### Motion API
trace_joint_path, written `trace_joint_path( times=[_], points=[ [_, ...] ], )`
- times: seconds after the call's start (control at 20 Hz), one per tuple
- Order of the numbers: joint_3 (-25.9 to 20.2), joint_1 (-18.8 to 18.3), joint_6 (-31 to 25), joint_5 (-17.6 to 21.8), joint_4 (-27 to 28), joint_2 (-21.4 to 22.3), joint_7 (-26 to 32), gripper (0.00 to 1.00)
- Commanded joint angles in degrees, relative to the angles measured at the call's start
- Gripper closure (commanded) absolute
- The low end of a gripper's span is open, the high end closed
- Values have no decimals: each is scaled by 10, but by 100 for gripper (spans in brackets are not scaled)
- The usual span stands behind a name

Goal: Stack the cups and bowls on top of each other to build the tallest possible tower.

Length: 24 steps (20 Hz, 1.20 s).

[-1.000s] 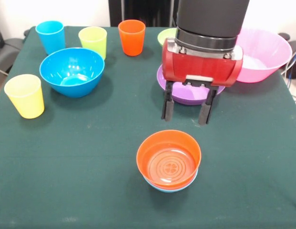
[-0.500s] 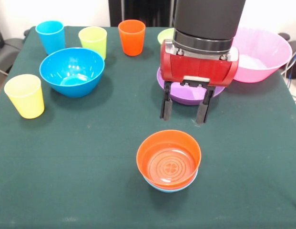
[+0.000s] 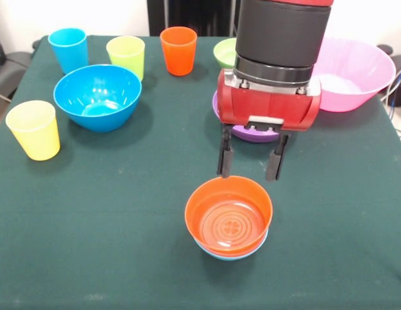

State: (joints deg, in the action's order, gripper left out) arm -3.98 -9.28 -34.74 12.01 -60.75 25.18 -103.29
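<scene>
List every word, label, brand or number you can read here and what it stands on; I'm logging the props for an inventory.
None: no readable text shows anywhere.
The small glossy orange plastic bowl carries only moulded concentric rings and a four-leaf clover on its floor, no letters.
The red gripper housing shows no legible marking.
The tapered plastic cups and other round bowls are plain.

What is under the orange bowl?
A light-blue bowl sits under the orange bowl; only its lower edge shows. The rest, and the table beneath, are covered.
</scene>
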Motion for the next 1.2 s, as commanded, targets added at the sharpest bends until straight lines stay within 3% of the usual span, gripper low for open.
trace_joint_path(
  times=[0.05,0.7,1.2],
  points=[
    [-59,-17,38,55,-61,-51,75,0],
    [-57,-9,82,58,-74,-65,25,0],
    [-55,-8,87,56,-79,-66,21,0]
  ],
)
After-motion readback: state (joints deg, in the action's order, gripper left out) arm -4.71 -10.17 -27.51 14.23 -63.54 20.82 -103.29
